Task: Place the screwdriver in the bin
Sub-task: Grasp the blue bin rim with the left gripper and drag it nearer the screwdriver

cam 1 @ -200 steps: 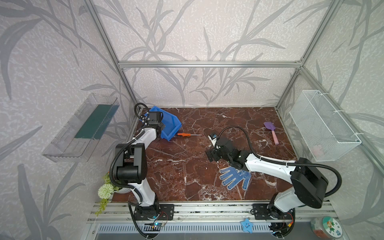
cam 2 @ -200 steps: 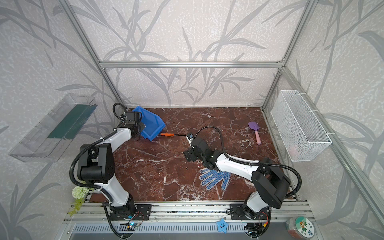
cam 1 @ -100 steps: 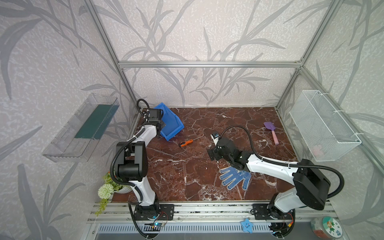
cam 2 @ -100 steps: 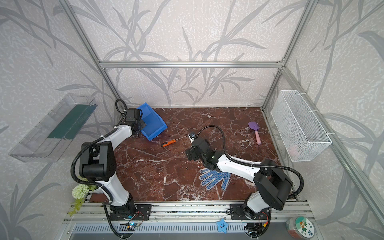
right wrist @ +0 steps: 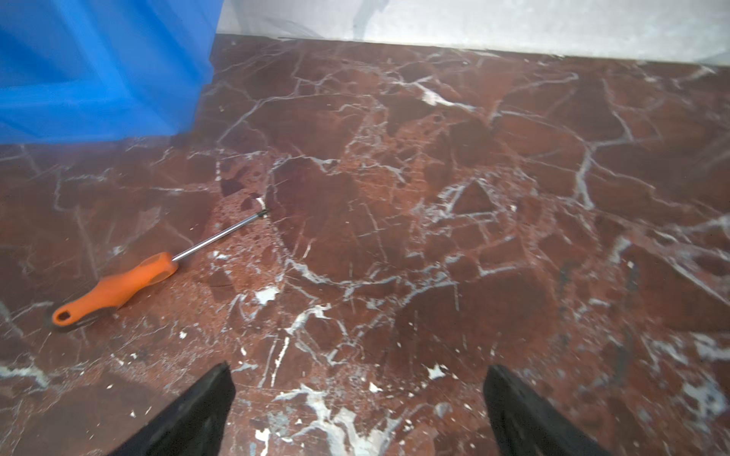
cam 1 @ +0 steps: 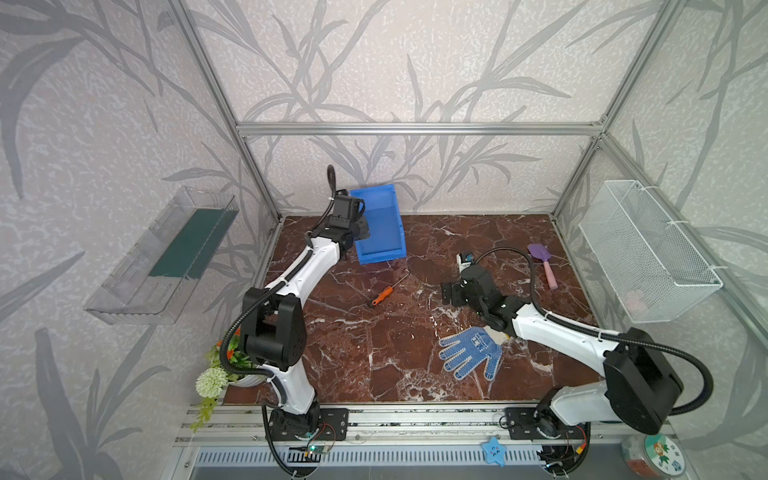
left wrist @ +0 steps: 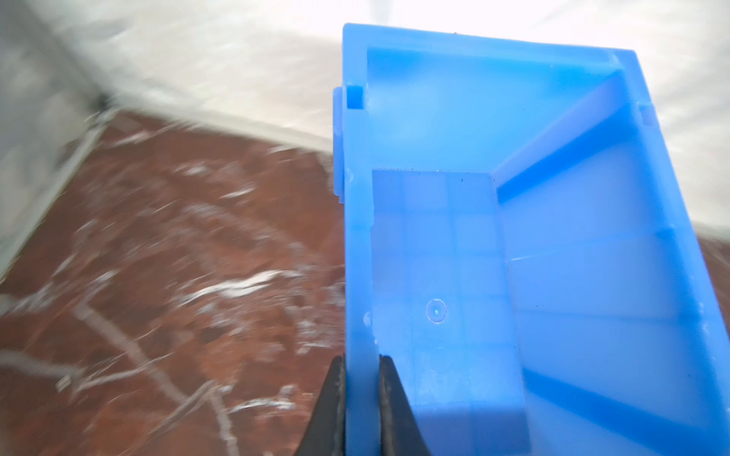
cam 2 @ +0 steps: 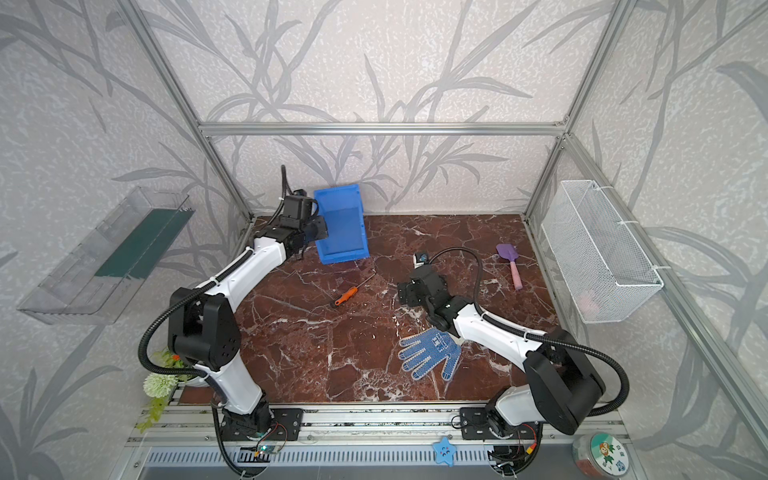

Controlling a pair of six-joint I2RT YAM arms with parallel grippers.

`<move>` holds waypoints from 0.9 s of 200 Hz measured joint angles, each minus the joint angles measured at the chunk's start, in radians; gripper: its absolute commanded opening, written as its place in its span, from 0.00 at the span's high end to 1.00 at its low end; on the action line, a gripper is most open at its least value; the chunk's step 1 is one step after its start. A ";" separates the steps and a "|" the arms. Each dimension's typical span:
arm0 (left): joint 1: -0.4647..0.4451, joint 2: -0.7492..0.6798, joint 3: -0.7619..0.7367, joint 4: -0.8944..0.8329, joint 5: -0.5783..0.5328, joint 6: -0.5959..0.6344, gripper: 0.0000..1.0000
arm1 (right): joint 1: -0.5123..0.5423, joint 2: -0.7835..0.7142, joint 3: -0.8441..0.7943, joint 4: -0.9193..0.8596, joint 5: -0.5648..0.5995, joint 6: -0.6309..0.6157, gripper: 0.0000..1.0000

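Note:
The screwdriver [cam 1: 384, 292] [cam 2: 348, 294] [right wrist: 118, 286], with an orange handle and thin silver shaft, lies on the marble floor in front of the bin. The blue bin [cam 1: 378, 224] [cam 2: 341, 226] [left wrist: 553, 256] hangs tilted in the air at the back left, its inside empty. My left gripper [left wrist: 361, 379] [cam 1: 360, 230] is shut on the bin's side wall. My right gripper [right wrist: 357, 389] [cam 1: 448, 293] hangs open well above the floor, to the right of the screwdriver, with nothing between its fingers.
A blue dotted glove [cam 1: 471, 351] lies by the right arm. A purple-and-pink toy spatula [cam 1: 544, 264] lies at the back right. A white wire basket [cam 1: 644, 253] hangs on the right wall, a clear tray [cam 1: 166, 257] on the left wall.
My left gripper has closed on the bin's wall and lifted the bin off the floor and carried it to the right. The screwdriver has slid forward and turned diagonal. The right arm has moved to the right.

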 measured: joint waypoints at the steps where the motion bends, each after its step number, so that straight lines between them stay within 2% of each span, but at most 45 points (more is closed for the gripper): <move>1: -0.004 0.000 0.003 -0.001 0.001 -0.001 1.00 | -0.003 -0.002 -0.001 -0.002 0.000 0.002 0.01; 23: -0.107 0.009 0.058 -0.017 0.051 0.053 1.00 | -0.082 -0.113 -0.030 -0.056 -0.001 0.063 0.01; 49: -0.195 0.053 0.097 -0.039 0.100 0.078 1.00 | -0.191 -0.334 -0.113 -0.082 -0.002 0.111 0.01; 75: -0.272 0.156 0.152 -0.067 0.094 0.080 1.00 | -0.221 -0.478 -0.170 -0.130 -0.010 0.120 0.01; 114: -0.338 0.273 0.164 -0.120 0.050 -0.024 1.00 | -0.220 -0.480 -0.170 -0.191 -0.066 0.117 0.01; 173: -0.373 0.245 0.049 -0.064 -0.140 -0.225 1.00 | -0.220 -0.373 -0.122 -0.216 -0.208 0.086 0.01; 180: -0.375 0.245 0.043 -0.052 -0.150 -0.243 0.97 | -0.220 -0.370 -0.119 -0.216 -0.219 0.084 0.01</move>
